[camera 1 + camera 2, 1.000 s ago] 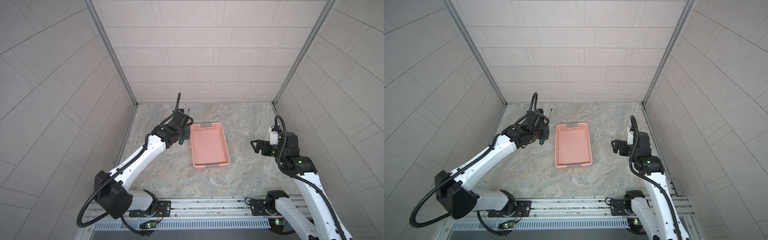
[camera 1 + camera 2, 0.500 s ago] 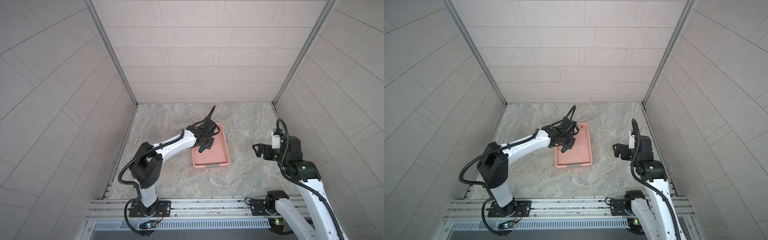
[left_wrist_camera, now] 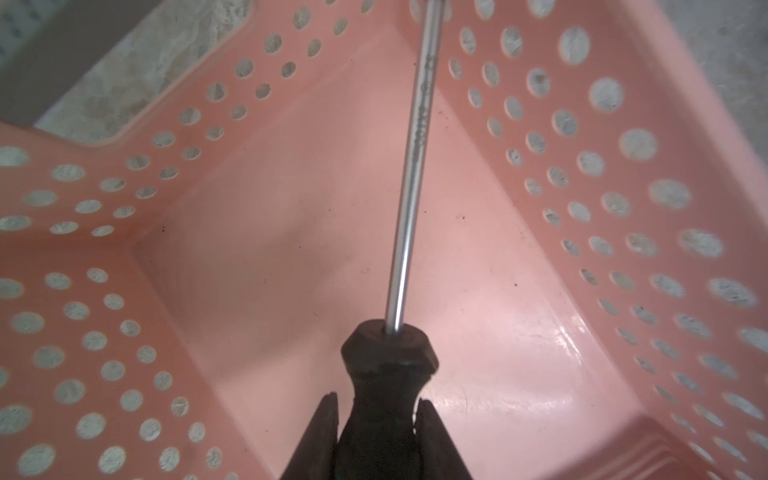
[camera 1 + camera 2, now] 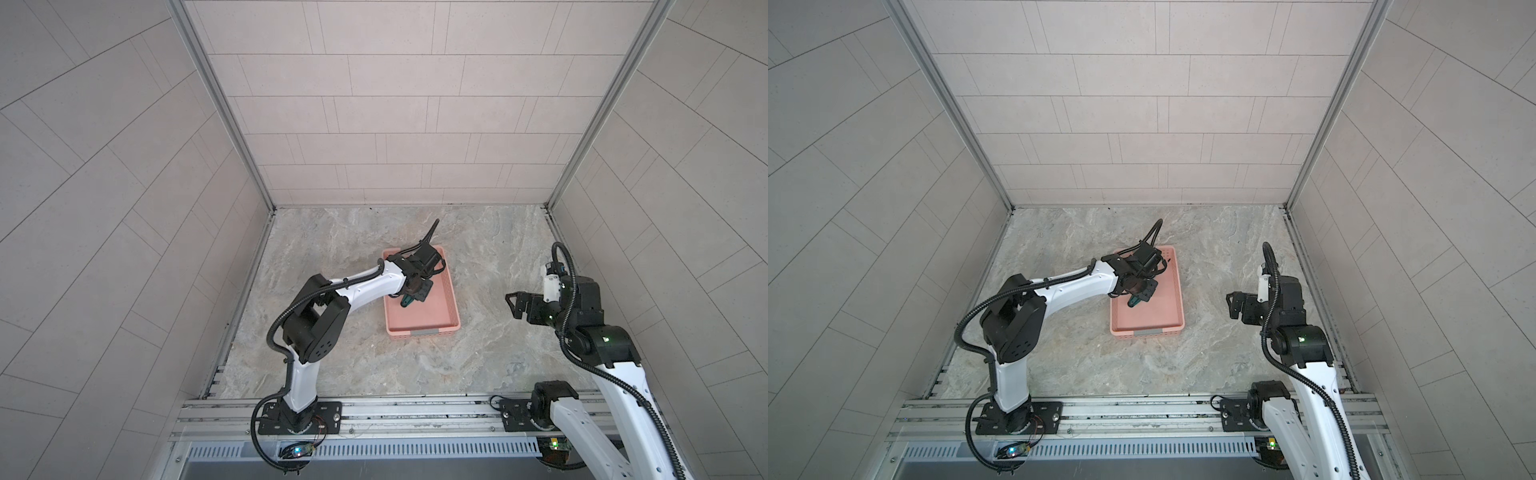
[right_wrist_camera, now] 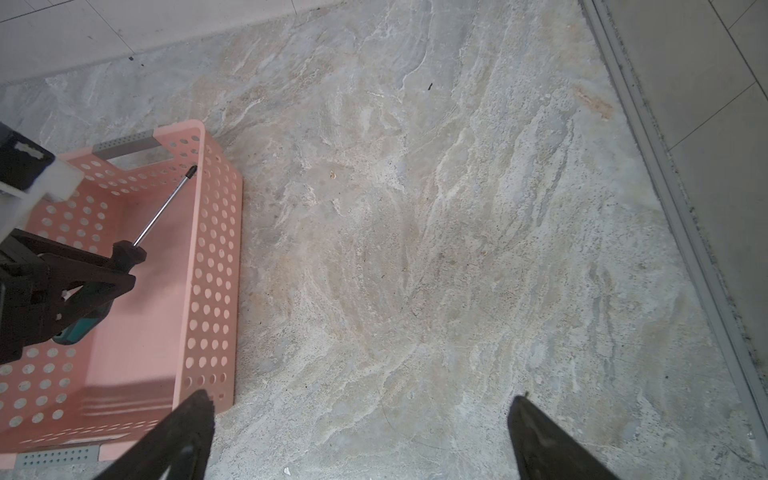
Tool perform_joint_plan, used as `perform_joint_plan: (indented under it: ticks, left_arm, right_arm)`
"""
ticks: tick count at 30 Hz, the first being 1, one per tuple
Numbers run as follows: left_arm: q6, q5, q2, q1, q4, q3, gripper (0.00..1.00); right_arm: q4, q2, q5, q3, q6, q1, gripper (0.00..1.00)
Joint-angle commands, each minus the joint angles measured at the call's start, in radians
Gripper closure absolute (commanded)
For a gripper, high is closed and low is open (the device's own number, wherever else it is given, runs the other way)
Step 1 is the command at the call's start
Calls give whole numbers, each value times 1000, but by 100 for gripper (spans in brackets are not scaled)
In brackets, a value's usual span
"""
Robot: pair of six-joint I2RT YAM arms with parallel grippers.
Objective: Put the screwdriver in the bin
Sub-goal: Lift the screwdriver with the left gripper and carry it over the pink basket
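Count: one screwdriver (image 5: 163, 205), one bin (image 4: 454, 297), two arms, two grippers. The bin has two grey tabs, one at each short end, and both show from the right wrist camera: far tab (image 5: 124, 143), near tab (image 5: 58, 457).

Left gripper (image 3: 376, 415): jaws closed on the black neck of the screwdriver's handle, with a finger (image 3: 322, 428) pressed against each side. The metal shaft runs straight out ahead of the fingertips. The green end of the handle sticks out behind them, seen in both top views.

Screwdriver position: within the bin's outline, over the pink floor and tilted. The tip is raised near the rim, at the corner beside the far tab, and the green end is low toward the middle of the bin. Cannot tell whether any part touches the bin floor.

Right gripper (image 5: 359, 401): jaws spread wide, gripping nothing, hanging over the marble tabletop (image 5: 415, 208). It is off to the bin's right side and well apart from it
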Motion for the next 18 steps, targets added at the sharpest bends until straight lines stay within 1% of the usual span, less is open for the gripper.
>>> perform_joint_plan:
  ticks: [1,10,18]
  left_arm:
    - [21,-31,16,1,16,36,95]
    - [8,-31,24,7,50,16,85]
    - [8,-42,14,28,64,-5,83]
  right_arm:
    - [-4,-24,23,-21,-2,-1,0]
    - [-6,-67,47,-33,10,-1,0]
    - [-7,-81,61,-38,17,-1,0]
